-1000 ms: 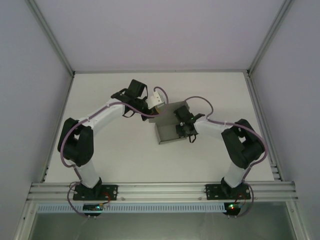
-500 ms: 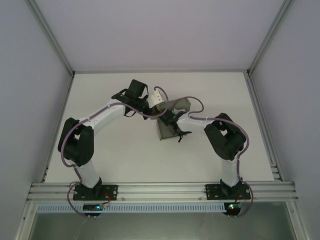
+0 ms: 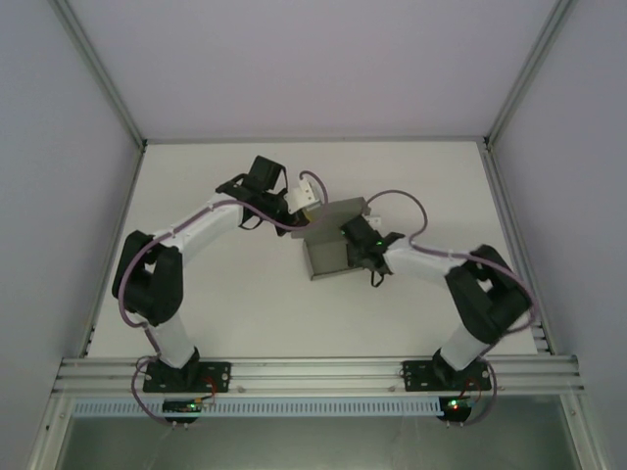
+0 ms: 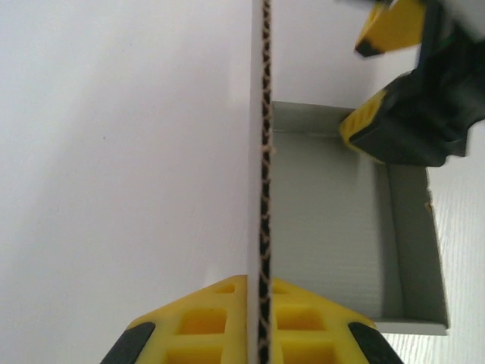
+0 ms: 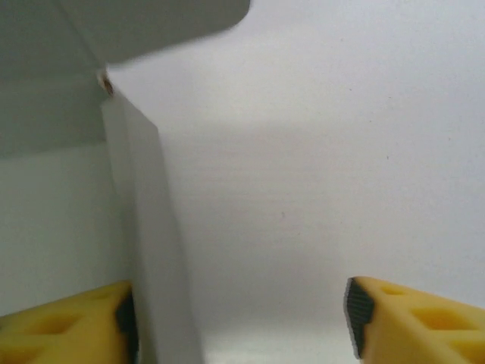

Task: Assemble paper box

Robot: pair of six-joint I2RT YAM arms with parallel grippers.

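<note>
You will find the paper box (image 3: 327, 258) near the middle of the table (image 3: 225, 294), open side up. Your left gripper (image 4: 262, 307) is clamped on 1 upright panel of the box, with a finger on each face. Your right gripper (image 5: 239, 322) stands wide and grips nothing. Its 2 fingers sit astride a side wall, 1 inside the box and 1 outside.

No text seems readable anywhere (the paper box (image 3: 326, 259) looks unmarked).
</note>
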